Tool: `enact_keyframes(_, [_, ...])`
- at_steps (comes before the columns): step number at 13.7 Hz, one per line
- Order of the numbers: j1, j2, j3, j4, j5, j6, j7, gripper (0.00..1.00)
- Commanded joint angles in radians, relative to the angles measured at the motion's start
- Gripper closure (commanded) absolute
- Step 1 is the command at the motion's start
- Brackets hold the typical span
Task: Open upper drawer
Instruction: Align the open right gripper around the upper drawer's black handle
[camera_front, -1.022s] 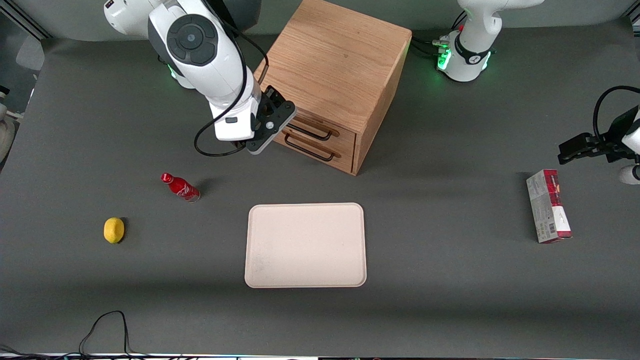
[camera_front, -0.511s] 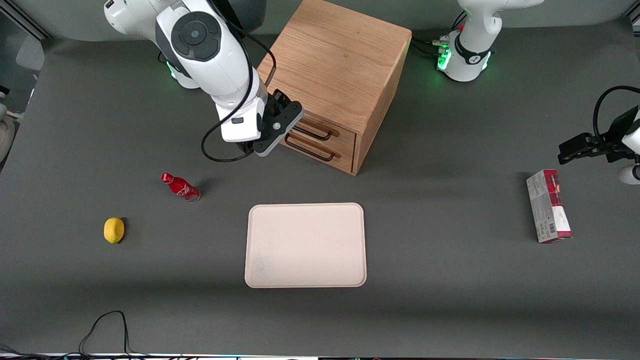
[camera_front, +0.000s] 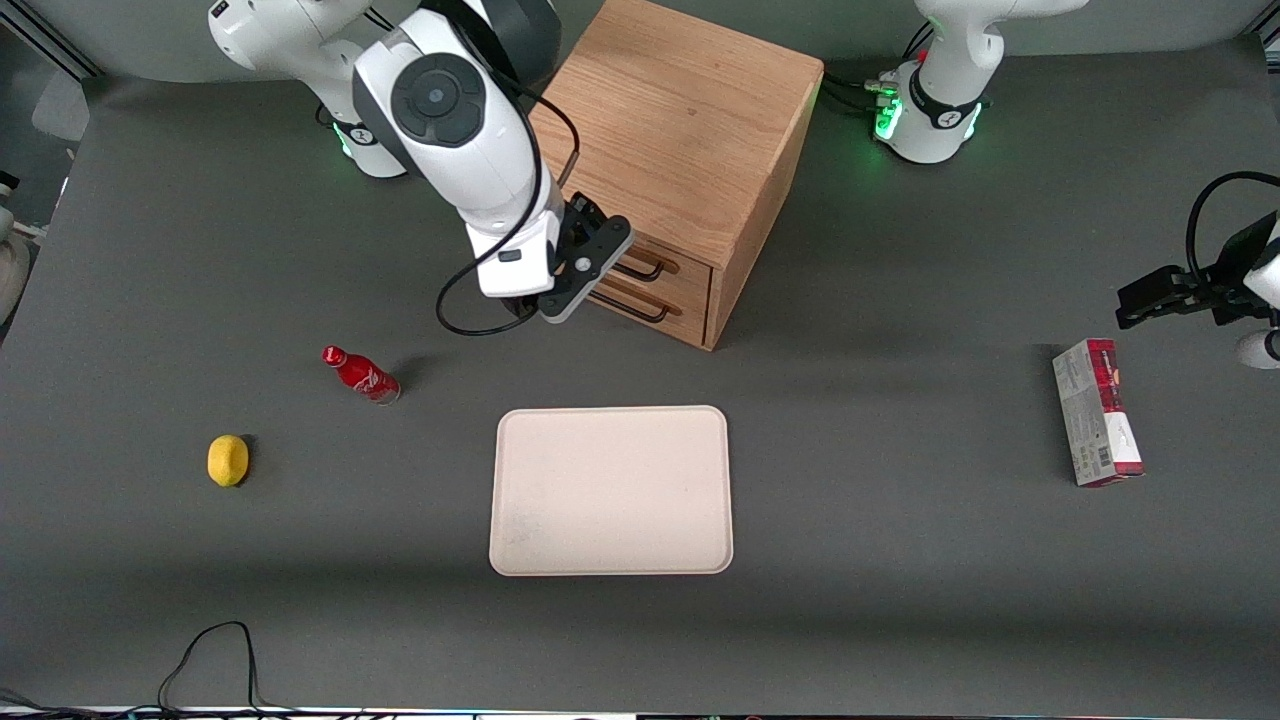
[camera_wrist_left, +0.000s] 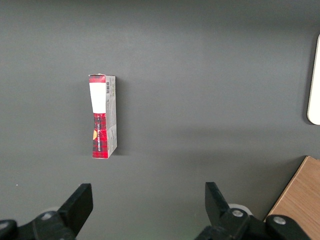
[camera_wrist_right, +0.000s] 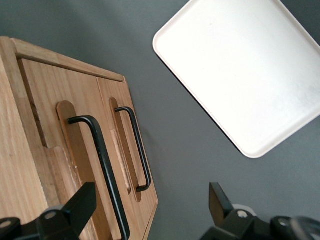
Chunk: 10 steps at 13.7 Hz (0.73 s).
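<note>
The oak cabinet (camera_front: 680, 130) stands at the back of the table with both drawers shut. The upper drawer (camera_front: 690, 268) has a thin black bar handle (camera_front: 645, 262), and the lower drawer (camera_front: 690, 312) sits below it. My right gripper (camera_front: 590, 265) is open and empty, close in front of the drawer fronts, covering the working-arm end of both handles. In the right wrist view the gripper (camera_wrist_right: 150, 200) has its fingers (camera_wrist_right: 82, 202) wide apart. The upper drawer's handle (camera_wrist_right: 102, 170) runs just inside one finger, and the lower drawer's handle (camera_wrist_right: 139, 150) lies beside it.
A cream tray (camera_front: 610, 490) lies nearer the front camera than the cabinet and also shows in the right wrist view (camera_wrist_right: 245, 75). A red bottle (camera_front: 360, 373) and a lemon (camera_front: 228, 460) lie toward the working arm's end. A red and grey box (camera_front: 1097, 425) lies toward the parked arm's end.
My right gripper has moved along the cabinet front toward the parked arm's end, closing on the drawer handles. It stays open. The drawers have not moved.
</note>
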Motion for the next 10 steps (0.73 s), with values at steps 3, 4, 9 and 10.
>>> enact_keyframes(3, [-0.005, 0.030, -0.010, 0.021, 0.062, 0.006, -0.105, 0.00])
enact_keyframes(4, [-0.005, 0.035, -0.010, 0.021, 0.070, 0.004, -0.105, 0.00])
enact_keyframes(9, [-0.005, 0.050, -0.010, 0.018, 0.072, -0.007, -0.103, 0.00])
enact_keyframes(10, [-0.004, 0.050, -0.010, 0.017, 0.072, -0.010, -0.103, 0.00])
